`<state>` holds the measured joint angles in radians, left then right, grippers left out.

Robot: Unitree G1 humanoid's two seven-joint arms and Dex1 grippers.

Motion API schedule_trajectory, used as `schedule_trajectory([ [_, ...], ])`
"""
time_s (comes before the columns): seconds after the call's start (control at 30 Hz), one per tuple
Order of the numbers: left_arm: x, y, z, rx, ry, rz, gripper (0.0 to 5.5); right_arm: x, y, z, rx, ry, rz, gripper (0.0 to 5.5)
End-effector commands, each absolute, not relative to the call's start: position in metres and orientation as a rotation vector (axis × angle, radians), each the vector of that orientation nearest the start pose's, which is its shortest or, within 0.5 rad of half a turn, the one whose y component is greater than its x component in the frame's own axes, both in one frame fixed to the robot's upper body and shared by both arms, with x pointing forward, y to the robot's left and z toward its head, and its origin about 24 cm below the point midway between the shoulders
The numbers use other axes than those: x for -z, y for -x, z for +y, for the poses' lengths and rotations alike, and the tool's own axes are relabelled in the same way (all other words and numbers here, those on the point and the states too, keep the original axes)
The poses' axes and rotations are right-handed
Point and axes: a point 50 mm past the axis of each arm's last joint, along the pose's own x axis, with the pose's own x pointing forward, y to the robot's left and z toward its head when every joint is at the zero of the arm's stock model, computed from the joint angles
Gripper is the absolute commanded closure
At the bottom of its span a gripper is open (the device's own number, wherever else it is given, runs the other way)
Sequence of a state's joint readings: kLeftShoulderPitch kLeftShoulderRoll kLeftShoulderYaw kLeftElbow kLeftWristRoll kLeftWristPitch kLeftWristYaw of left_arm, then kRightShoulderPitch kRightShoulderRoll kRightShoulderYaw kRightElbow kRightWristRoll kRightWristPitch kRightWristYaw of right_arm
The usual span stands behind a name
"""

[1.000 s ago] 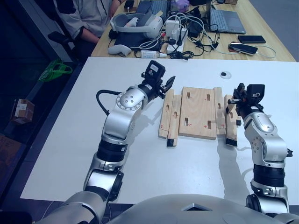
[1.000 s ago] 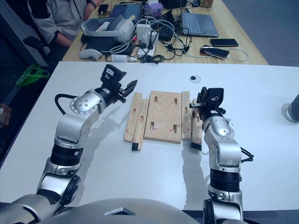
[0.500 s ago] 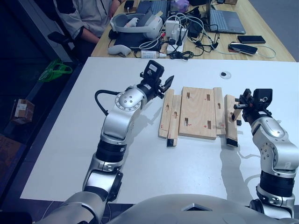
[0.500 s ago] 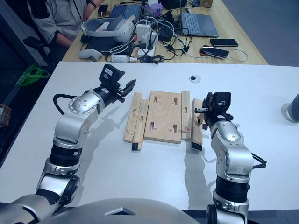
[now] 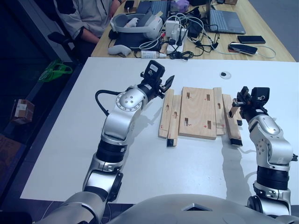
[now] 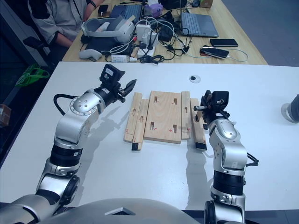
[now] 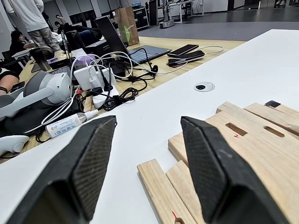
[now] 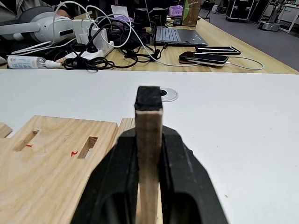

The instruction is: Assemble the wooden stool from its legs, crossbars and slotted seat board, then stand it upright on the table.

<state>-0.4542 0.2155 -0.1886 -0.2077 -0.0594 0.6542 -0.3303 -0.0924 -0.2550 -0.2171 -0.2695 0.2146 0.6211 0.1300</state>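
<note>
One pale wooden leg with a black end cap [image 5: 233,130] is now clamped by the right gripper [image 5: 244,100] and skewed slightly, just right of the slotted wooden seat board [image 5: 197,112] on the white table [image 5: 140,154]. The left gripper [image 5: 164,87] is kept spread. Assembly is judged barely begun.

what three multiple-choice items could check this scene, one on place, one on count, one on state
1. Where is the seat board?
A. flat on the white table, between loose wooden pieces
B. standing on its legs
C. in the left claw
2. How many slots show in the seat board?
A. two
B. four
C. six
3. How is the right claw?
A. open over the board
B. shut on a wooden leg
C. shut on a cable

Answers: 1 A, it lies flat with pieces on both sides; 2 B, two slots toward each end; 3 B, the right wrist view shows its fingers clamped on the leg.
</note>
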Motion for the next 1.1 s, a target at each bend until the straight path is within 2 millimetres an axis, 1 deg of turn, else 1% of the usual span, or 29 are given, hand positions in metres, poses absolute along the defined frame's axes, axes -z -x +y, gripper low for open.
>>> schedule_trajectory([
  [0.03,-0.141,-0.303,0.095,0.572,-0.256,0.060,2.95,-0.054,-0.239,-0.233,0.002,-0.033,0.311,5.12],
  [0.13,-0.141,-0.302,0.095,0.570,-0.257,0.054,2.95,-0.038,-0.225,-0.235,-0.026,-0.047,0.325,5.12],
  [0.17,-0.141,-0.302,0.095,0.571,-0.258,0.053,2.95,-0.034,-0.223,-0.235,-0.031,-0.047,0.329,5.12],
  [0.23,-0.142,-0.303,0.095,0.572,-0.259,0.052,2.95,-0.031,-0.224,-0.232,-0.036,-0.056,0.326,5.12],
  [0.47,-0.143,-0.305,0.092,0.584,-0.267,0.043,2.95,-0.046,-0.265,-0.211,-0.077,-0.096,0.230,5.12],
  [0.53,-0.143,-0.305,0.091,0.588,-0.272,0.041,2.95,-0.048,-0.271,-0.206,-0.089,-0.099,0.212,5.12],
  [0.6,-0.142,-0.305,0.091,0.588,-0.276,0.040,2.95,-0.049,-0.274,-0.204,-0.093,-0.096,0.204,5.12],
  [0.77,-0.141,-0.304,0.093,0.567,-0.269,0.034,2.95,-0.046,-0.273,-0.205,-0.117,-0.068,0.197,5.12],
  [0.93,-0.143,-0.306,0.092,0.574,-0.273,0.023,2.95,-0.038,-0.255,-0.215,-0.134,-0.049,0.214,5.12],
  [1.1,-0.143,-0.307,0.093,0.561,-0.272,0.017,2.95,-0.033,-0.247,-0.219,-0.162,-0.030,0.231,5.12],
])
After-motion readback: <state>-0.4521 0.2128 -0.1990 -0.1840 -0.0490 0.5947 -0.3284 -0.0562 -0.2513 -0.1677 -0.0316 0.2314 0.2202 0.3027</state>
